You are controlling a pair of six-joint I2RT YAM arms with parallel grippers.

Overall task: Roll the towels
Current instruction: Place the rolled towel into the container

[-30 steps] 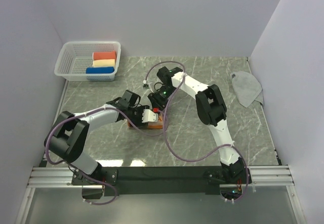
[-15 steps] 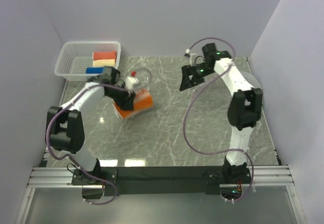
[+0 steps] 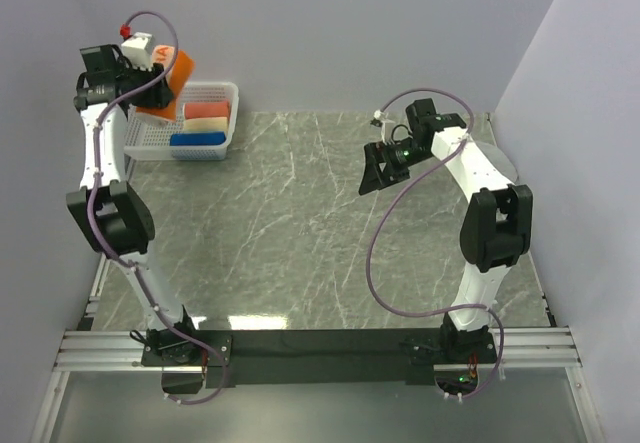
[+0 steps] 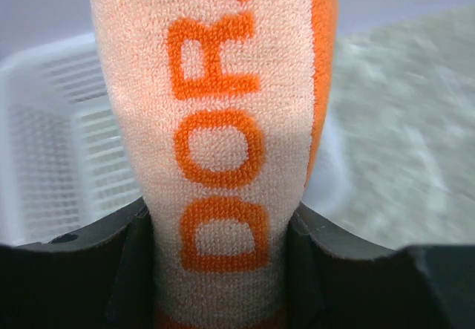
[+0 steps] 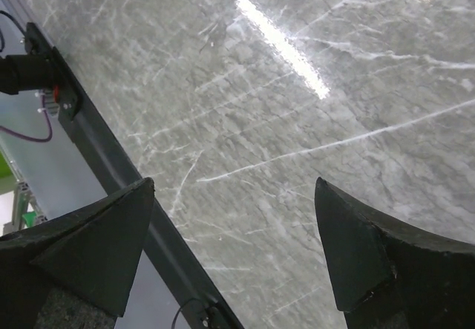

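**Orange towel held up over the basket**

The left arm reaches high at the far left corner. Its gripper is clamped on the rolled orange towel, one finger pressed to each side of the roll. The big orange letters "DOR" run up the pale face of the cloth in the wrist view. From above, the roll hangs in the air over the far-left part of the white basket, clear of the table. Three small rolls lie side by side in the basket: a red roll, a cream roll and a blue roll.

On the right, the other gripper hovers above bare marble with its jaws spread wide and nothing between them. The grey towel lies at the far right of the table, mostly hidden behind that arm.
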